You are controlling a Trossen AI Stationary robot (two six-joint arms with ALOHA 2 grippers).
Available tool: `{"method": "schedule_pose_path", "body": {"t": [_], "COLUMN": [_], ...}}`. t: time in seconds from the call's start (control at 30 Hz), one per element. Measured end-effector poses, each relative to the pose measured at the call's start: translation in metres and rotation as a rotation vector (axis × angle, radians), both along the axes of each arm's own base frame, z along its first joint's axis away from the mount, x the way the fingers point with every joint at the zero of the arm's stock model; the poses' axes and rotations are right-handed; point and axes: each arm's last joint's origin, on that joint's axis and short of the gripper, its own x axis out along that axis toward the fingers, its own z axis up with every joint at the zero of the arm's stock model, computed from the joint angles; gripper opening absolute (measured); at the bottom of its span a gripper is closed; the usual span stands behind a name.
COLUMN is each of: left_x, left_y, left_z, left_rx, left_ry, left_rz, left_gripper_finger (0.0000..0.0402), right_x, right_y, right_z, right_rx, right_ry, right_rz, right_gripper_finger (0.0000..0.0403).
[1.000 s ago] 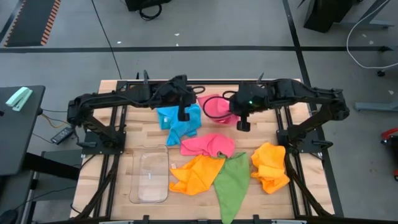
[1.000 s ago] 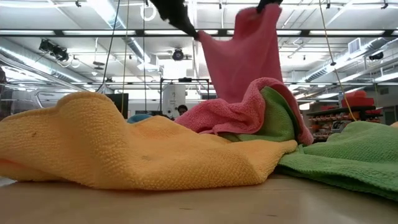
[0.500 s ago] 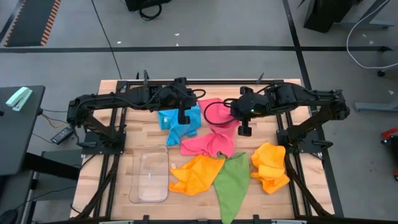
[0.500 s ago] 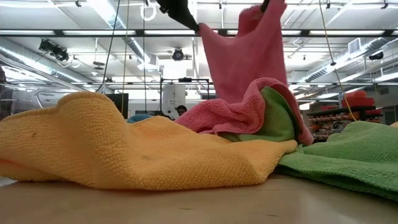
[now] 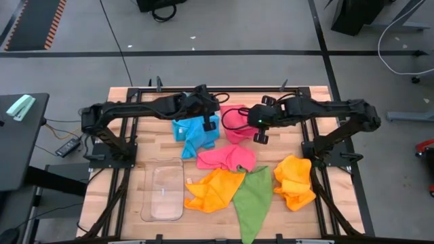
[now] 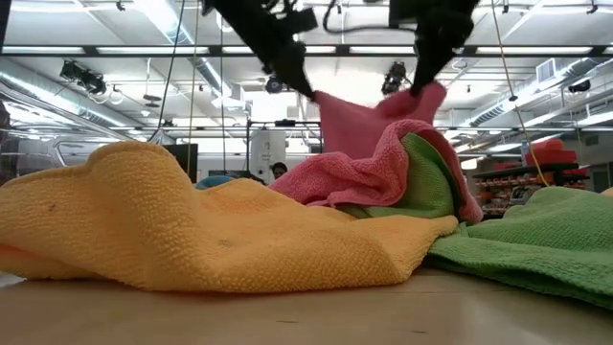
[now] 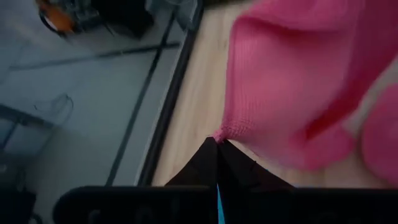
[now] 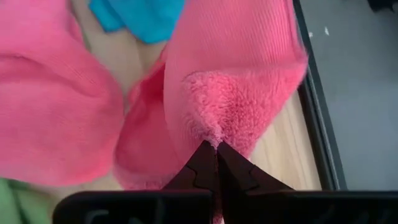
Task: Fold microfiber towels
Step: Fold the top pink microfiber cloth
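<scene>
Holding a fuzzy pink towel (image 5: 234,122) by two corners, your grippers keep it slung above the table's far middle.
Your left gripper (image 5: 208,123) and right gripper (image 5: 260,136) each pinch one looped-pile corner; it sags between them, beside a crumpled blue towel (image 5: 196,136), behind rumpled pink, orange and green cloths.
</scene>
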Motion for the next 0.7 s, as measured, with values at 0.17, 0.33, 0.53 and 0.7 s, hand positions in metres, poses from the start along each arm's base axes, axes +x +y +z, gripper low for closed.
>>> {"method": "schedule_pose_path", "body": {"t": [0.17, 0.33, 0.53, 0.7], "left_x": [0.018, 0.029, 0.034, 0.034], "left_y": [0.012, 0.026, 0.042, 0.044], "left_z": [-0.025, -0.048, -0.06, -0.062], "left_rx": [-0.004, -0.001, 0.067, 0.07], "left_ry": [0.011, 0.03, 0.03, 0.041], "left_rz": [0.021, 0.049, 0.14, 0.156], "left_gripper_finger": [0.0014, 0.0005, 0.0016, 0.0006], "right_x": [-0.001, -0.006, -0.008, -0.01], "right_y": [-0.015, -0.029, -0.051, -0.064], "right_z": [-0.027, -0.046, -0.05, -0.049], "right_rx": [-0.034, -0.046, -0.114, -0.117], "right_ry": [0.041, 0.075, 0.047, 0.034], "right_rz": [-0.028, -0.07, -0.154, -0.195], "right_gripper_finger": [0.001, 0.001, 0.001, 0.001]}}
